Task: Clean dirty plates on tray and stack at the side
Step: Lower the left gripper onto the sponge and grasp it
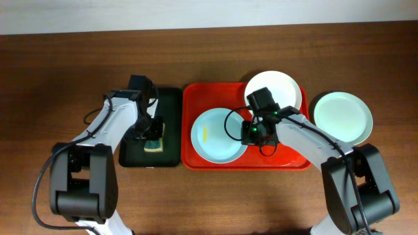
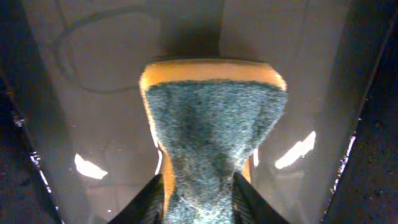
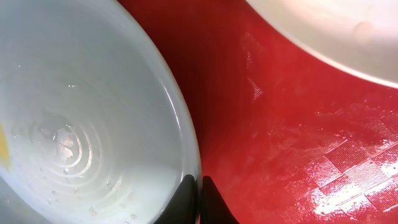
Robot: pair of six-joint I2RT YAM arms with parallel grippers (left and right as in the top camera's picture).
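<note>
At frame centre, the right gripper (image 1: pixel 252 133) pinches the rim of the smeared plate (image 1: pixel 214 138) lying in the red tray (image 1: pixel 196 98), while at left the left gripper (image 2: pixel 199 186) clamps a sponge (image 2: pixel 214 118) over the dark tray (image 1: pixel 171 99).

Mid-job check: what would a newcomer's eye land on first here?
The red tray at centre, where the right gripper pinches the rim of the yellow-smeared plate. On the dark tray to its left, the left gripper squeezes a green-and-yellow sponge.
</note>
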